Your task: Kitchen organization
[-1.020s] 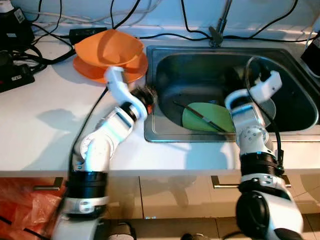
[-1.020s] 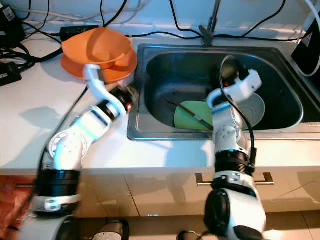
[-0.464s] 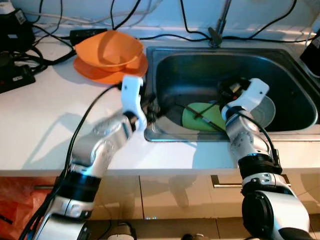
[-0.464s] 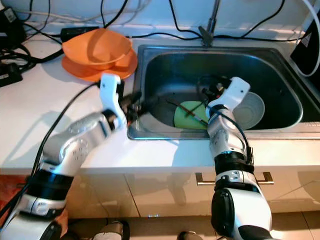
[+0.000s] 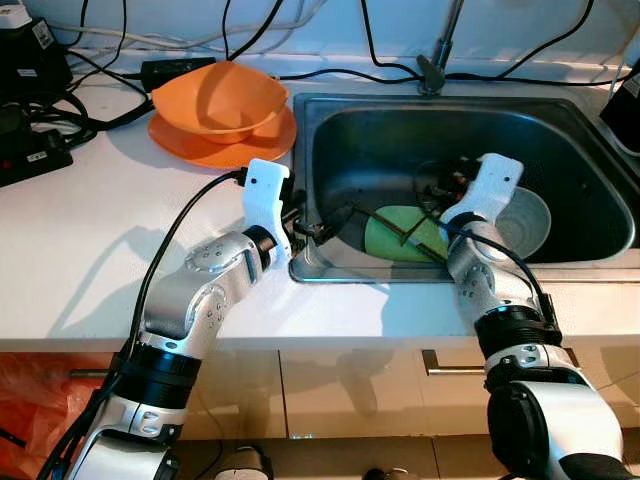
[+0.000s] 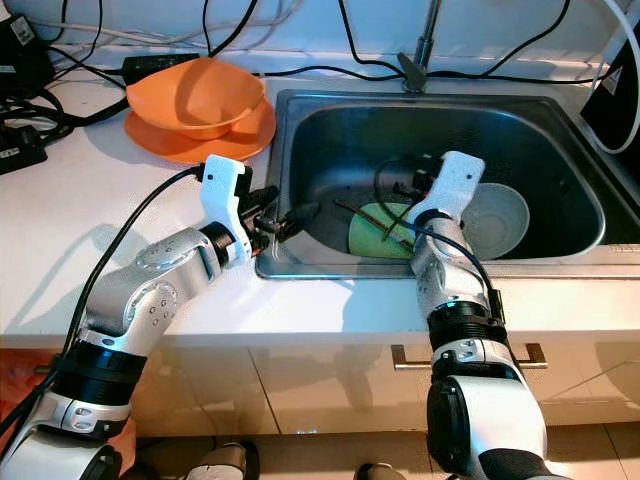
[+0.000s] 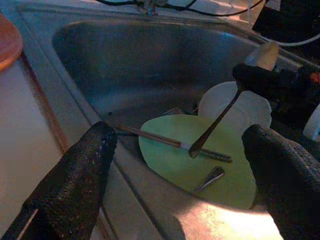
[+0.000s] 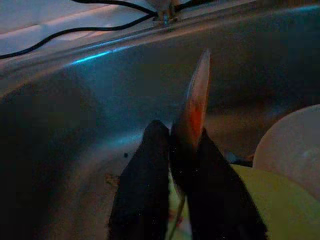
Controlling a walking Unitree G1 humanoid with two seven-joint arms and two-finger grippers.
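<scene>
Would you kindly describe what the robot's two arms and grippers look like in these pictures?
Both arms are silver-grey metal with rounded joint housings, black ring bands and white wrist blocks. A black cable loops along each. The left gripper and right gripper each have two long black fingers with a grainy, textured surface.

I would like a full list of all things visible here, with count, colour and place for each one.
Sink: one, steel, set in the white counter.
Green plate: one, on the sink floor.
Pale bowl: one, in the sink, right of the plate.
Chopsticks: brown, lying across the plate.
Spoon: one, metal, held above the plate.
Orange bowl: one, on an orange plate, counter left of sink.
Cables: several, black, behind the sink.
Left gripper: open, at the sink's left rim.
Right gripper: shut on the spoon.
</scene>
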